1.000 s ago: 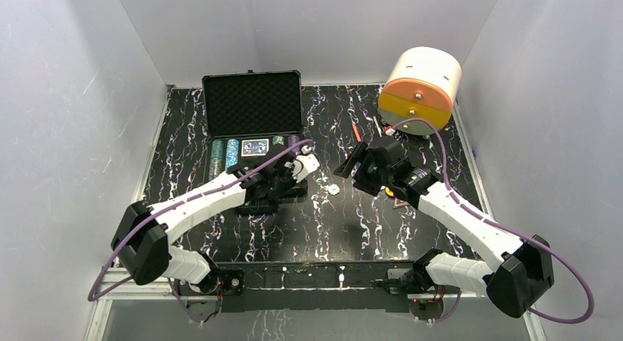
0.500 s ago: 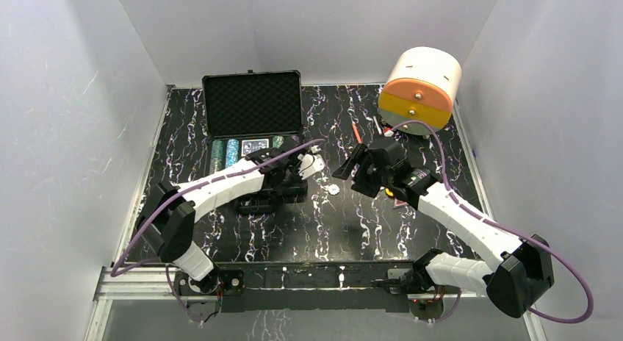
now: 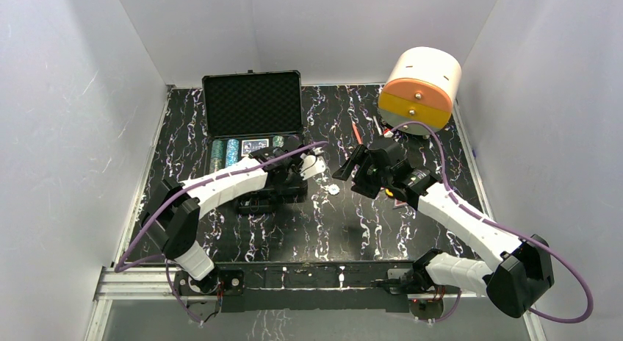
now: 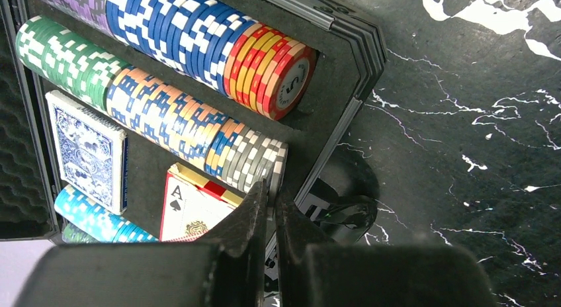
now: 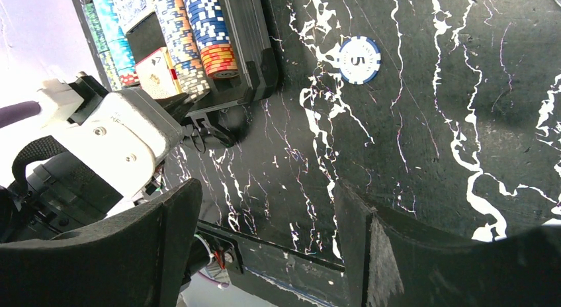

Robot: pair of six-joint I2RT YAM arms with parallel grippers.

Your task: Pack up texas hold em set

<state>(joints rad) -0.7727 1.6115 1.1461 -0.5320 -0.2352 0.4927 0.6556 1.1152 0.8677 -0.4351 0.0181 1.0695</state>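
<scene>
The black case (image 3: pixel 252 106) lies open at the back left, its tray holding rows of striped poker chips (image 4: pixel 172 115), a blue-backed card deck (image 4: pixel 89 151) and an ace-of-spades deck (image 4: pixel 192 211). My left gripper (image 4: pixel 274 194) is over the tray's front right corner (image 3: pixel 288 181), shut on a thin grey-and-white chip (image 4: pixel 274 182) at the end of the middle row. My right gripper (image 5: pixel 264 227) is open and empty above the table (image 3: pixel 351 172). A loose blue-and-white chip marked 5 (image 5: pixel 360 59) lies on the table between the arms (image 3: pixel 333 188).
A big white-and-orange cylinder (image 3: pixel 421 89) stands at the back right. A thin orange pen (image 3: pixel 356 131) and a white pen (image 3: pixel 377 126) lie in front of it. White walls close in the black marbled table (image 3: pixel 323 223) on three sides.
My left arm has shifted, its gripper turning a little at the tray's front right corner. My right gripper has barely moved.
</scene>
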